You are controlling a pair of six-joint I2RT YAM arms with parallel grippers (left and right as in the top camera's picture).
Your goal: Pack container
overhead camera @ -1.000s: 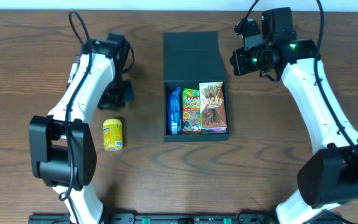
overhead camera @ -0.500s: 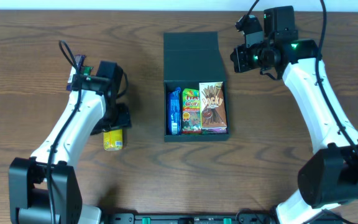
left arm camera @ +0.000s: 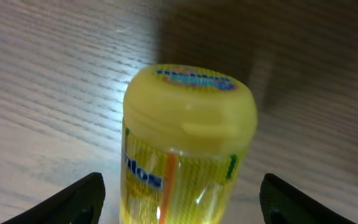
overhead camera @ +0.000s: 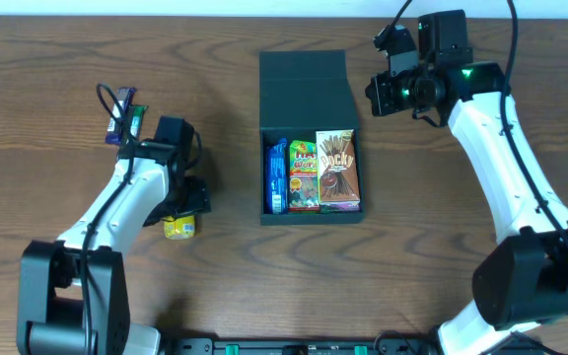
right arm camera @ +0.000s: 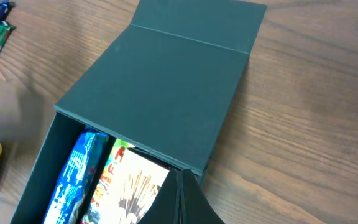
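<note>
Brown wood-grain table [overhead camera: 47, 59] fills the overhead view, with one arm on each side; the container [overhead camera: 312, 218] sits at the middle of it, open, its lid [overhead camera: 304, 89] folded back flat on the far side. Three packs lie side by side inside the container and fill it from wall to wall: a blue pack [overhead camera: 277, 176] on the left, a green and orange pack [overhead camera: 303, 176] in the middle, a Pocky box [overhead camera: 337, 170] on the right. A yellow can [overhead camera: 178, 228] is on the table left of the container, well apart from it; the overhead view shows only its near side, the rest hidden under the left arm.

The left gripper [left arm camera: 182, 202] is over the can with its jaws spread wide; in the left wrist view one of its fingers [left arm camera: 82, 196] stands on each side of the can, a gap showing between each finger and the yellow wall, so nothing is pinched; the can's cap points up toward the camera.

The right gripper [right arm camera: 188, 199] hangs near the container's far right corner, beside the lid; its fingers are pressed together on nothing, and its wrist view looks down on the lid and the tops of the packs.
</note>
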